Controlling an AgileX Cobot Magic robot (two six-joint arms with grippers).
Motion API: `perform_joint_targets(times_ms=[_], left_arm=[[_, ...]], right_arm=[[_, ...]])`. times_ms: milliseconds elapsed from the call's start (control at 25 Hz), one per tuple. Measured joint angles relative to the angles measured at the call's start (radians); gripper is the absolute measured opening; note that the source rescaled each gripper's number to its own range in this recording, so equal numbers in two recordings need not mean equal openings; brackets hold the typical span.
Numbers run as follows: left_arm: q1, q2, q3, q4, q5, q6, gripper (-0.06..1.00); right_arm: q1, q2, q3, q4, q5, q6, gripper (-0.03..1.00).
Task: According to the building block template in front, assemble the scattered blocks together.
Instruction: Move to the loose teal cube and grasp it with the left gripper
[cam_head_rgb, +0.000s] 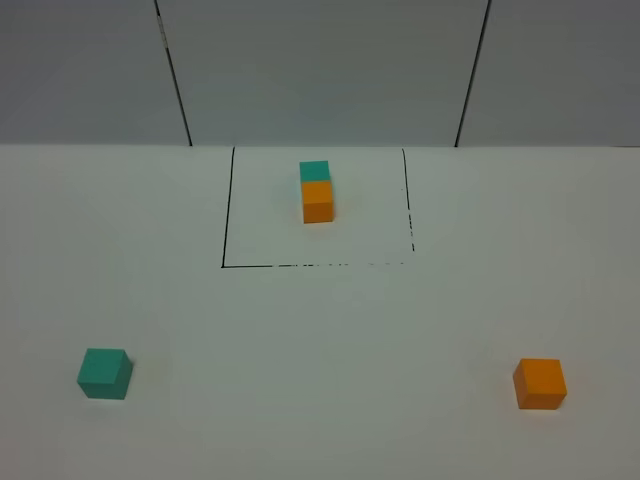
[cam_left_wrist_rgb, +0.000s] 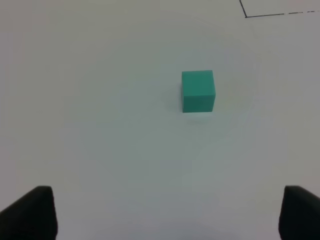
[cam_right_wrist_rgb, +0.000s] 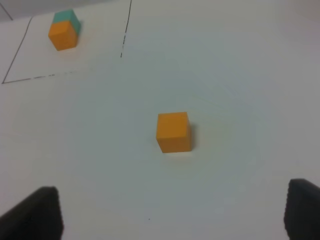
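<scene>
Teal-green block (cam_head_rgb: 105, 373) sits near-left on table (cam_head_rgb: 320, 330), orange block (cam_head_rgb: 540, 384) near-right. Blocks well apart, open white surface round each. Template (cam_head_rgb: 317, 190) at far centre: teal cube behind orange, touching, inside black-lined square (cam_head_rgb: 228, 210), off its lines; front line broken toward right. Left jaws wide apart, holding nothing, short of teal-green block; right jaws likewise before orange block.

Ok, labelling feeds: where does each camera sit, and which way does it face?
Exterior high: mounted high, looking down the table at template, teal cube, orange cube; no arms.
Left wrist: on left arm, facing teal cube; open left gripper shows.
Right wrist: on right arm, facing orange cube; open right gripper shows.
Shared: exterior and right wrist both show the template.
</scene>
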Motion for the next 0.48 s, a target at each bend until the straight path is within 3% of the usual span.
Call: perform_joint_targets(times_ms=[240,480], left_arm=[[0.0,0.0,0.0,0.0,0.0,0.0,0.72],[0.0,0.0,0.0,0.0,0.0,0.0,0.7]], right_arm=[[0.0,0.0,0.0,0.0,0.0,0.0,0.77],[0.0,0.0,0.0,0.0,0.0,0.0,0.77]])
